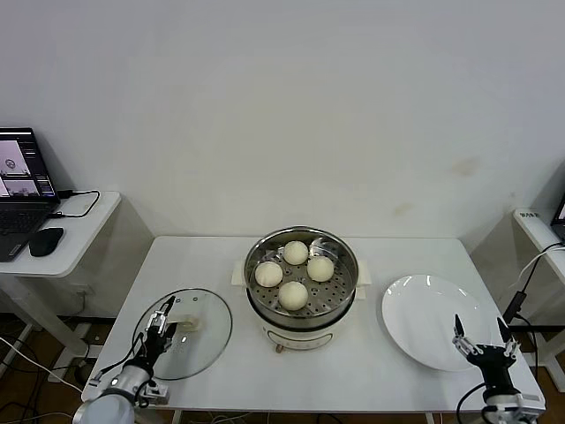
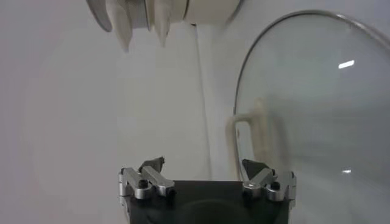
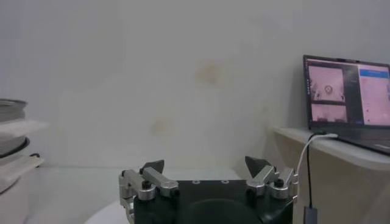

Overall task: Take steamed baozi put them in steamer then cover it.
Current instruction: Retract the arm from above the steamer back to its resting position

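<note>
The steamer (image 1: pixel 339 253) stands mid-table on its white base, uncovered, with several cream-white baozi (image 1: pixel 293 294) on its perforated tray. The glass cover (image 1: pixel 207 340) lies flat on the table to its left, whitish handle (image 1: pixel 188 324) up. My left gripper (image 1: pixel 160 329) hovers open over the cover's left part, just beside the handle. In the left wrist view the cover (image 2: pixel 317 109) and handle (image 2: pixel 253 131) lie ahead of the empty left gripper (image 2: pixel 207 167). My right gripper (image 1: pixel 481 336) stands open and empty at the plate's near edge, its fingertips (image 3: pixel 152 165) wide apart.
A flat white plate (image 1: pixel 424 314) lies right of the steamer. A side desk at the left carries a laptop (image 1: pixel 22 181) and a mouse (image 1: pixel 44 240). Another laptop (image 3: pixel 347 97) shows on a shelf to the right. The table's front edge is close to both grippers.
</note>
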